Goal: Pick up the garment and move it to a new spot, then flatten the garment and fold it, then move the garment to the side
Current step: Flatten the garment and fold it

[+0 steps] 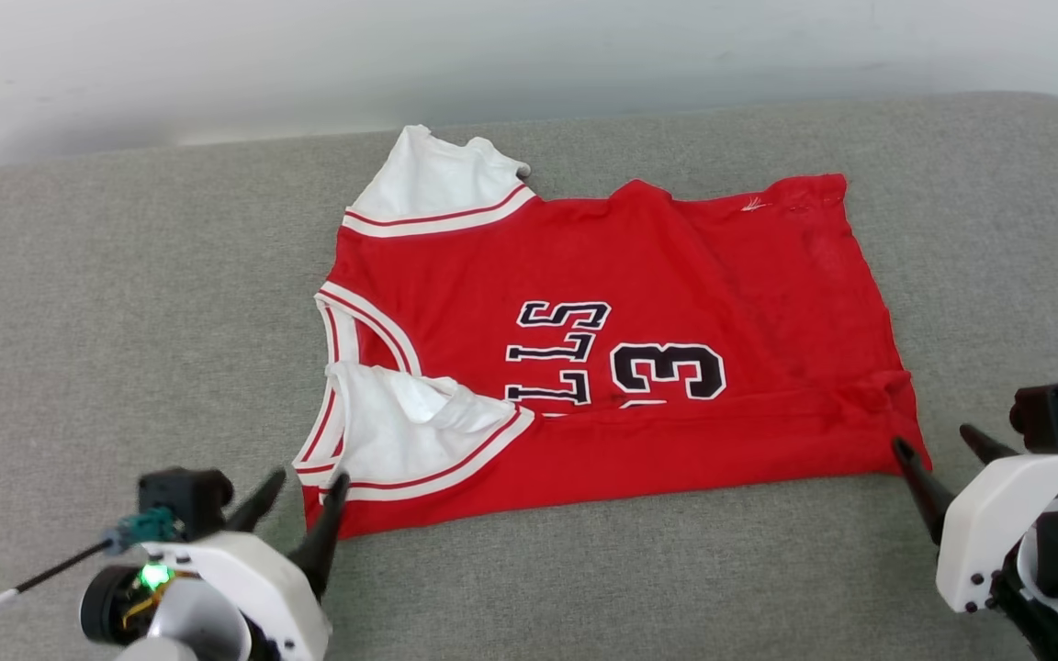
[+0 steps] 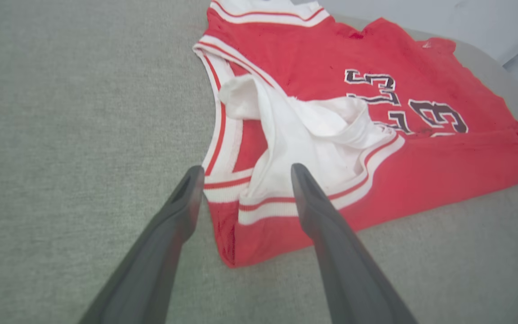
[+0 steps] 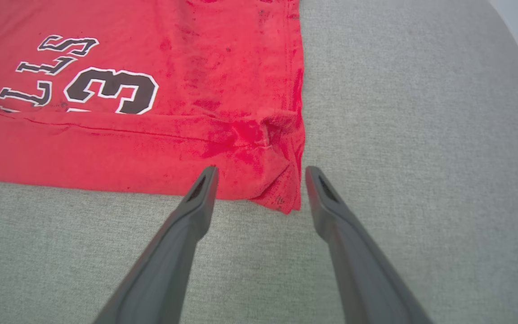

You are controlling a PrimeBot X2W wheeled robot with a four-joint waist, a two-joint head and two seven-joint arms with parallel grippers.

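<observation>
The garment, a red jersey with white sleeves and striped trim, lies spread on the grey cushion with its near long edge folded up over the black lettering and the 3. My left gripper stands open at the jersey's near left corner, fingers astride the white sleeve's trim, holding nothing. My right gripper stands open at the near right hem corner, which lies just ahead of its fingertips and is a little crumpled. In the wrist views the garment reaches away from both grippers.
A grey fabric cushion carries everything; its far edge meets a pale wall. Its rounded right end curves away beyond the jersey. A thin black cable trails off my left wrist.
</observation>
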